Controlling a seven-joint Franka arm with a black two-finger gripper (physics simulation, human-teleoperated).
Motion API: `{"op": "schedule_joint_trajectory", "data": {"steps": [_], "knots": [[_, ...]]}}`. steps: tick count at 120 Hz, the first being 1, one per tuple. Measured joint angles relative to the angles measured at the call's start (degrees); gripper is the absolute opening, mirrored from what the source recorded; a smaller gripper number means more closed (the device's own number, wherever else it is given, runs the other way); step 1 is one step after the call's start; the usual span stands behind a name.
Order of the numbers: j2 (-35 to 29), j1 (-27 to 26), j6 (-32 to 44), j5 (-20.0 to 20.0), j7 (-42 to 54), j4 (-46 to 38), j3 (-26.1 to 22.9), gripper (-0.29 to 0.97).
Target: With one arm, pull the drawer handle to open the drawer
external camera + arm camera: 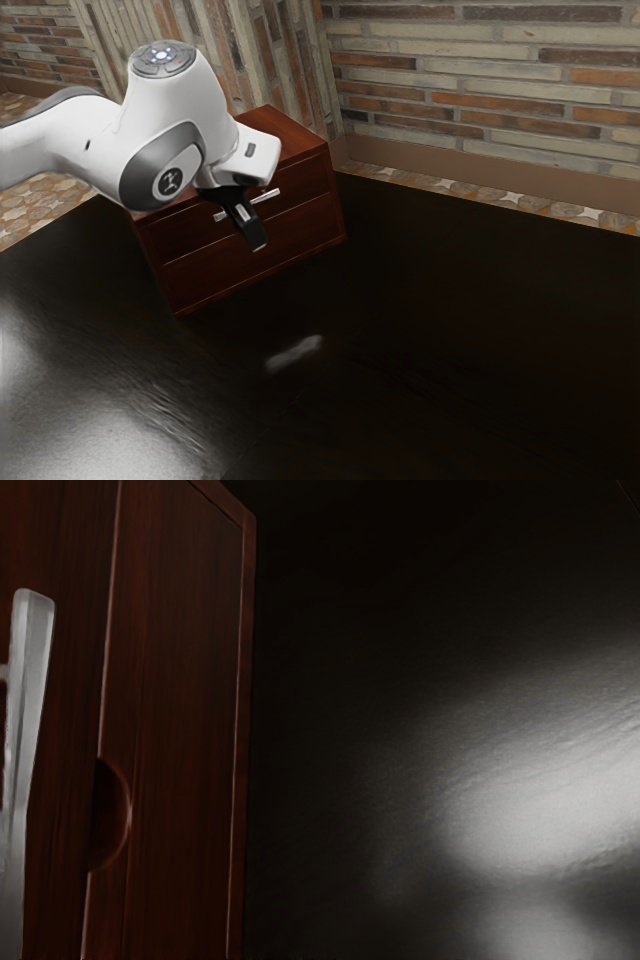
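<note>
A dark red wooden cabinet (290, 215) with two drawer fronts stands on the glossy black surface. The upper drawer (305, 180) carries a slim silver bar handle (268, 196) and looks flush with the cabinet front. My black gripper (252, 230) hangs right in front of that handle, its tip reaching down over the lower drawer front (300, 235); the gripper hides the handle's middle. In the wrist view the silver handle (25, 730) runs along the drawer front, beside the lower drawer panel (170, 740) with its rounded notch (110, 815).
The dark reflective tabletop (430, 340) spreads wide in front of the cabinet toward the exterior view's right. A brick wall (480, 70) rises behind, with tiled floor (30, 205) at the exterior view's left. My white arm (90, 140) covers the cabinet's left part.
</note>
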Motion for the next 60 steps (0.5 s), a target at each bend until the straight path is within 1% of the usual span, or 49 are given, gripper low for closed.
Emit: {"op": "schedule_joint_trajectory", "data": {"steps": [19, 60], "knots": [[1.02, 0.51, -0.33, 0.94, -0.36, 0.5, 0.01, 0.68], [4.02, -0.87, -0.59, 2.33, -0.94, 3.88, 0.11, 0.68]]}}
